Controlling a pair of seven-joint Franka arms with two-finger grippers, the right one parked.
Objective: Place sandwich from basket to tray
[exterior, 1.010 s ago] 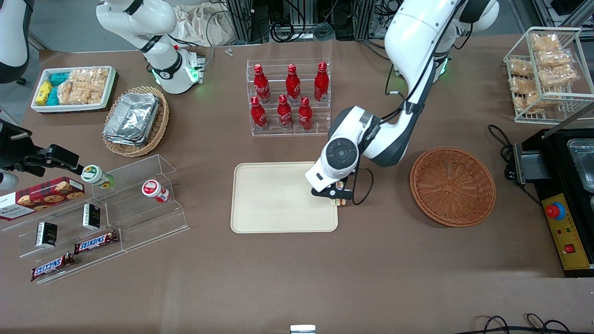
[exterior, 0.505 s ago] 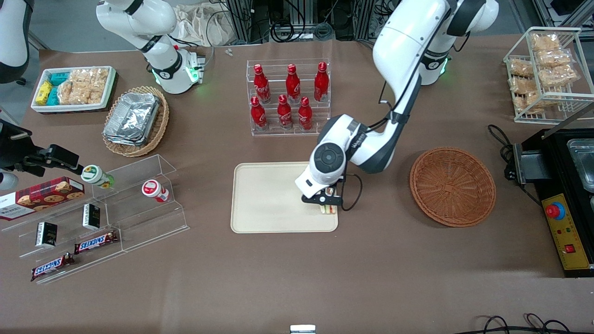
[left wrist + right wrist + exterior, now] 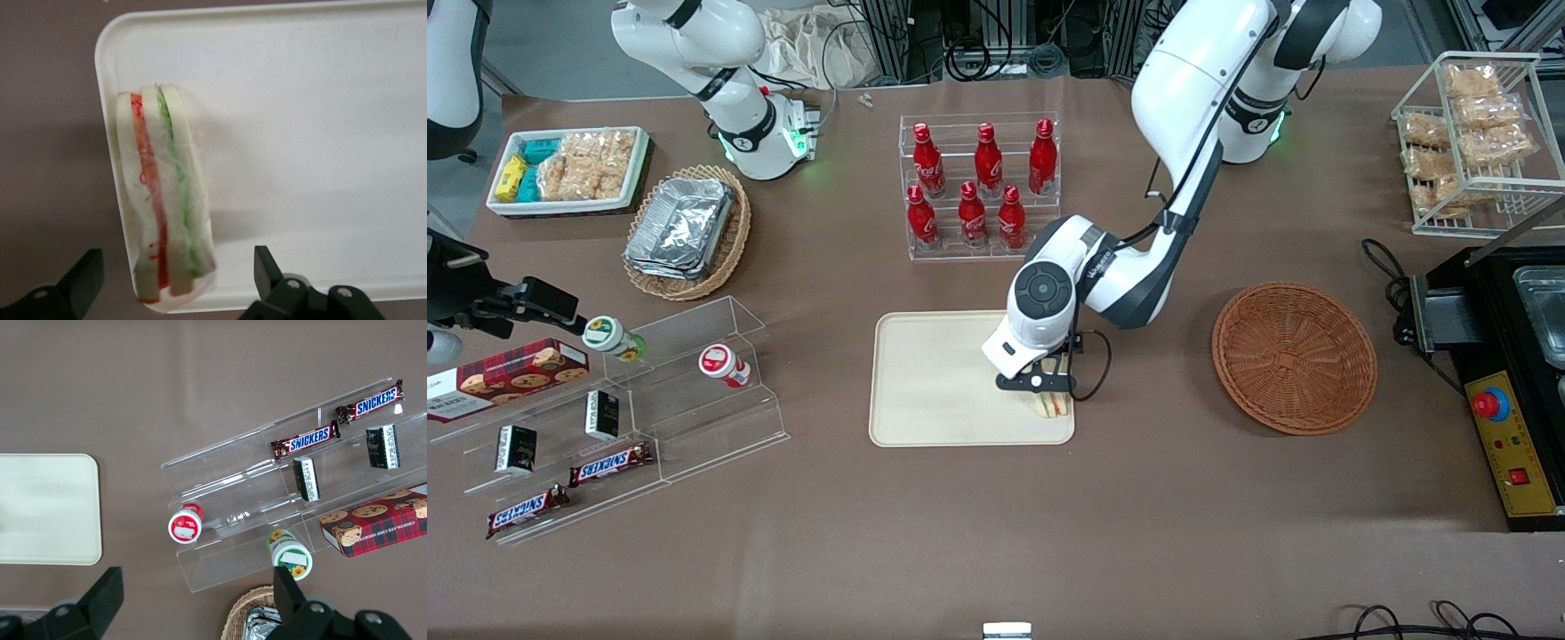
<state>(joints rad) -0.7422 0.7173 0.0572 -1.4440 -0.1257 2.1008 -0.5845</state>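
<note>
Black two-finger gripper (image 3: 1049, 388) on the left arm hangs just above the sandwich, jaws spread wide; both fingertips (image 3: 268, 263) stand clear of the bread, nothing held. Triangular pale-bread sandwich (image 3: 165, 200) rests on the flat cream-beige plastic tray (image 3: 943, 378), on its end toward the working arm, close to the rim (cut edge up: one orange-red layer, one green, three bread slices). Round reddish-brown wicker basket (image 3: 1294, 356) sits well apart, toward the working arm's end of the table. Clear rack of red bottles (image 3: 980, 184) stands farther from the front camera than the tray.
</note>
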